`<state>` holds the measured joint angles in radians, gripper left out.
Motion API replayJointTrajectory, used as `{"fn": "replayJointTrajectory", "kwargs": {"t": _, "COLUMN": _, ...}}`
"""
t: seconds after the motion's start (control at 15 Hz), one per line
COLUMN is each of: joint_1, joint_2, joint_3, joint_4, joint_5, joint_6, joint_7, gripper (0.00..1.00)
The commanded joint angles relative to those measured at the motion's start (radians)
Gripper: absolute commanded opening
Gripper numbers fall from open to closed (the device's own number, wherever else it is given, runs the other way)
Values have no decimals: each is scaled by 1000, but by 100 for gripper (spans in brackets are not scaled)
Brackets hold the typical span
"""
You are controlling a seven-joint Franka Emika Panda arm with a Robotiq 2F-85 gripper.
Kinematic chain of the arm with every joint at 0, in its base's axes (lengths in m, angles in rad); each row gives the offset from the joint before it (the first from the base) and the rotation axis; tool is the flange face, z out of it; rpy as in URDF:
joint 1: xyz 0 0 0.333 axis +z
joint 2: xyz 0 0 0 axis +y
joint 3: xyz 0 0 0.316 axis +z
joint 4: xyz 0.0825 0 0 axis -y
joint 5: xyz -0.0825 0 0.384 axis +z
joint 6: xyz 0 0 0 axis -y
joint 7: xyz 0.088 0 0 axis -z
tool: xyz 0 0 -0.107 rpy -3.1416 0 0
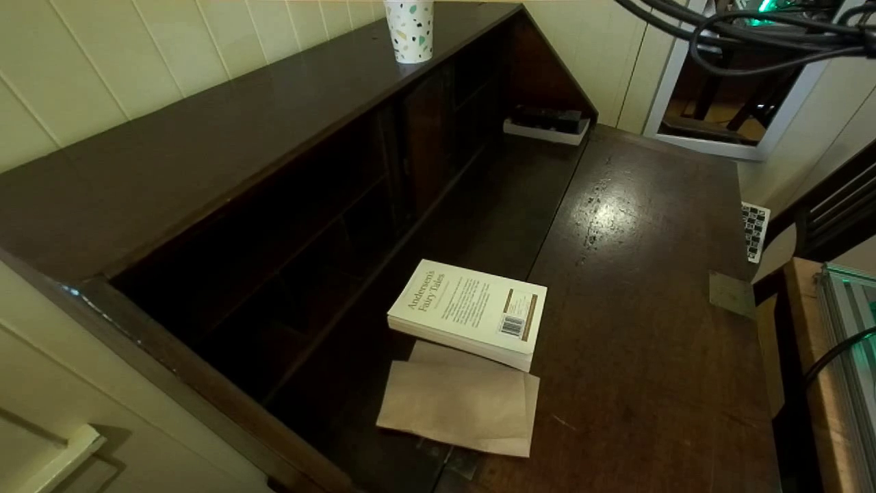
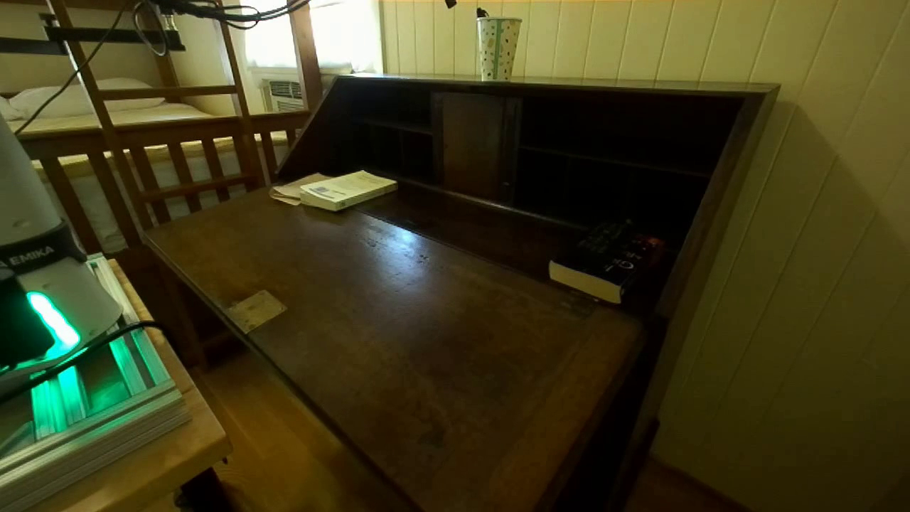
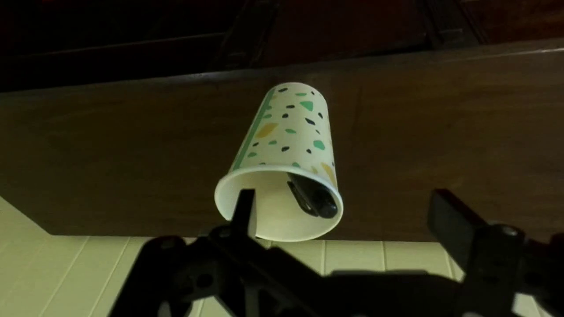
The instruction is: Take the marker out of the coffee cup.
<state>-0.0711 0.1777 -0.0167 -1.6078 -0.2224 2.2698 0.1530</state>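
In an exterior view, a tapering, speckled white paper cup (image 1: 410, 34) stands on a dark brown wooden tabletop (image 1: 191, 154); in an exterior view, a thick black book (image 2: 608, 257) lies lower down. In the wrist view, a black pen-shaped marker (image 3: 315, 197) leans inside the cup, the black fingers (image 3: 456, 220) wide apart

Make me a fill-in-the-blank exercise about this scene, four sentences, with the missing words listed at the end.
1. The marker is ____ the coffee cup.
2. In the wrist view, the gripper is ____, its jaws well apart.
3. The stripe running along the coffee cup's side is ____.
4. The pale book bears the title Andersen's ____ Tales.

Missing words: inside; open; green; Fairy.
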Motion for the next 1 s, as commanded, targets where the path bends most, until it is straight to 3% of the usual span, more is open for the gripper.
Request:
{"fn": "replayJointTrajectory", "kwargs": {"t": 0.0, "joint_1": 27, "joint_2": 72, "joint_3": -25, "joint_4": 91, "joint_5": -15, "joint_6": 23, "joint_7": 19, "gripper": 100}}
{"fn": "replayJointTrajectory", "kwargs": {"t": 0.93, "joint_1": 84, "joint_2": 97, "joint_3": -77, "joint_4": 119, "joint_5": -22, "joint_6": -1, "joint_7": 263, "gripper": 100}}
